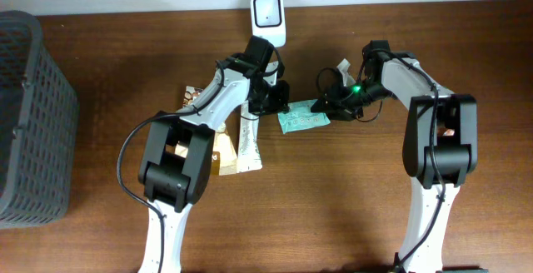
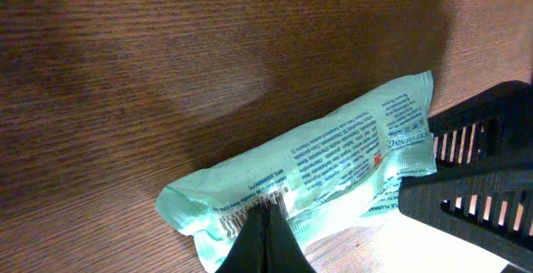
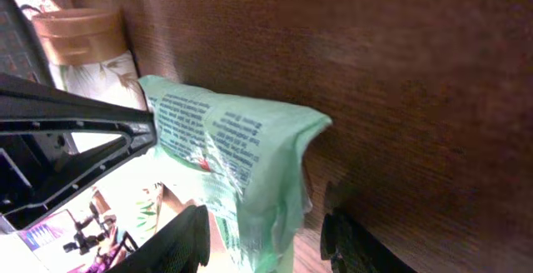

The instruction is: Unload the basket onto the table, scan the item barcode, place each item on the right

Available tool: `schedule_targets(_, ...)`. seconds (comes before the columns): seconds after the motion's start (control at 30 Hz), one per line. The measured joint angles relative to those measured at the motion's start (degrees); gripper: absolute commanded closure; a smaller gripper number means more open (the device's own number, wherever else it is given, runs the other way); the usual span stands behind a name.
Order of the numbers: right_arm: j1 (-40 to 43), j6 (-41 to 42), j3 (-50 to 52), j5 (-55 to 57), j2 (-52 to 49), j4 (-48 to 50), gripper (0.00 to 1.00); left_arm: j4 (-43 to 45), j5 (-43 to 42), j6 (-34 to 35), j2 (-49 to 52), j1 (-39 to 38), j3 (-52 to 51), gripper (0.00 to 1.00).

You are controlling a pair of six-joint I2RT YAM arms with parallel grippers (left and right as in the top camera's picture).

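The item is a mint-green printed packet (image 1: pixel 301 120) between the two grippers, below the white barcode scanner (image 1: pixel 268 17) at the table's back edge. My left gripper (image 1: pixel 275 100) is shut on the packet's left end. In the left wrist view its black tips (image 2: pixel 268 213) pinch the packet (image 2: pixel 325 161) right at the barcode stripes. My right gripper (image 1: pixel 331 103) stands open at the packet's right end. In the right wrist view the packet (image 3: pixel 225 140) hangs between its two spread fingers (image 3: pixel 179 244), which do not press on it.
A dark grey mesh basket (image 1: pixel 29 115) fills the left side of the table. A long white packet (image 1: pixel 248 144) and a brown one (image 1: pixel 221 155) lie under the left arm. A brown-lidded tub (image 3: pixel 83 36) shows behind the packet in the right wrist view.
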State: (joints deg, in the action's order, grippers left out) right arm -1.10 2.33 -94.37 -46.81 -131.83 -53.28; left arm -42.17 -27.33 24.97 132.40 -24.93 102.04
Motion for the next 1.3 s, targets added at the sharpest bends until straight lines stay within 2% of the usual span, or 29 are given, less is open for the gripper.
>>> schedule_targets(0.27, -1.29, -1.25, 0.02, -1.92, -0.79, 2.67, 0.68, -0.07, -1.38, 0.63, 0.48, 0.31, 0.28, 1.0)
schedule_targets(0.43, -1.07, -1.29, 0.57, -3.69, -1.16, 4.92, 0.68, -0.09, -1.4, 0.66, 0.55, 0.33, 0.28, 1.0)
schedule_targets(0.57, -0.98, -1.25, 0.68, -4.61, -1.31, 5.97, 0.64, -0.11, -1.4, 0.83, 0.59, 0.37, 0.28, 1.0)
schedule_targets(0.63, -1.03, -1.25, 0.68, -4.98, -1.36, 6.75, 0.65, -0.15, -1.42, 0.85, 0.59, 0.37, 0.28, 1.0)
schedule_targets(0.8, -1.14, -1.14, 0.68, -4.92, -1.53, 7.61, 0.92, -0.24, -1.4, 0.85, 0.59, 0.37, 0.31, 1.0)
schedule_targets(0.9, -1.14, -1.01, 0.66, -4.98, -1.53, 7.74, 0.96, -0.26, -1.4, 0.85, 0.59, 0.39, 0.28, 1.0)
schedule_targets(1.03, -1.07, -1.03, 0.66, -5.14, -1.53, 7.69, 0.96, -0.5, -1.46, 0.79, 0.61, 0.44, 0.46, 1.0)
schedule_targets(1.2, -1.14, -2.47, 0.74, -6.78, -1.53, 5.01, 0.96, -9.97, -1.07, -2.89, 1.92, 1.46, 5.35, 1.0)
schedule_targets(1.3, -0.92, -4.15, 0.96, -8.61, -0.83, 2.97, 0.96, -18.16, 3.28, -5.99, 1.88, 3.63, 10.21, 1.0)
